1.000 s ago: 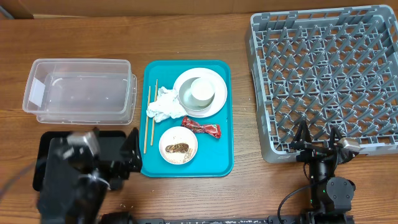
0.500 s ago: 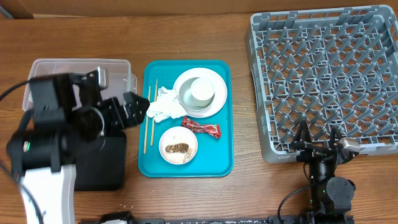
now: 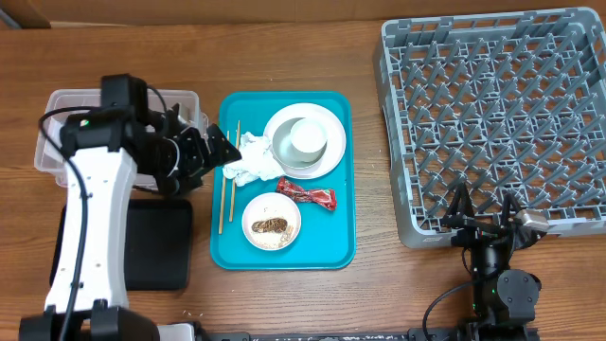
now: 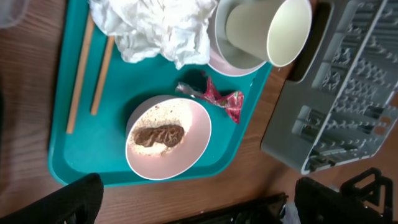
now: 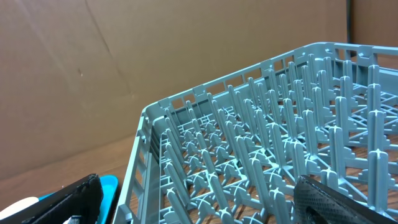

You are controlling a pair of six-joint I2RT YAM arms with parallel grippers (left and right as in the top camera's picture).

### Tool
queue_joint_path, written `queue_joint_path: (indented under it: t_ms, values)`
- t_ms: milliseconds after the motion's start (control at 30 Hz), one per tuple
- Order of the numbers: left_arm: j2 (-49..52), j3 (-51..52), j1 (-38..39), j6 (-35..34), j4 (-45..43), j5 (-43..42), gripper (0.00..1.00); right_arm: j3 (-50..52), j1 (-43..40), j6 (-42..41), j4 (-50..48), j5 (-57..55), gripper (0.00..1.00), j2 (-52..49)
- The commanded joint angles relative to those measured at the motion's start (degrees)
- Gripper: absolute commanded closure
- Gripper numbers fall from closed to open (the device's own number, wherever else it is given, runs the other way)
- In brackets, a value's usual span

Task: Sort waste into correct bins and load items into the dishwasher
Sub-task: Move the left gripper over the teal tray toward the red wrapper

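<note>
Fingers of my left gripper: spread wide and empty, poised over the left edge of the teal tray. I judge it is set to take the napkin first.

Tub, clear: left of the teal tray, far side. It is empty and within that arm's reach for waste.

Black tray: left of the teal tray, near side, partly under my arm. This is the second bin.

Chopsticks: on the teal tray, along its left edge.

Napkin, crumpled: on the teal tray, just beside the chopsticks.

Plate, with cup stacked on it: teal tray, far half.

Bowl holding rice and a brown scrap: teal tray, near half.

Wrapper, red: on the teal tray, between plate and bowl.

Rack: right of the teal tray, bare, ready for dishes.

Right gripper: fingers apart and empty, at the rack's near edge.
</note>
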State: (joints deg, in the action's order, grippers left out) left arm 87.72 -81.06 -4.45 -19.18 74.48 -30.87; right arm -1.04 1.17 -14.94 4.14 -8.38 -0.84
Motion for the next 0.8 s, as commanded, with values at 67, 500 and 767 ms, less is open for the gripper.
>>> queue_joint_path:
  t_ms: [67,500,767]
  values:
    - [-0.26,-1.07,9.18,-5.62,0.72,7.87,0.0,0.59,-0.17,0.37,-0.26,-0.57,0.0,0.66]
    - [-0.07,-1.07,33.33,-12.79,-12.22,22.05,0.12,0.57,-0.17,0.37,-0.24,-0.57,0.0,0.66]
    - [-0.07,-1.05,36.41,-14.49,-12.9,20.94,0.96,0.59,-0.17,0.39,-0.26,-0.57,0.0,0.66]
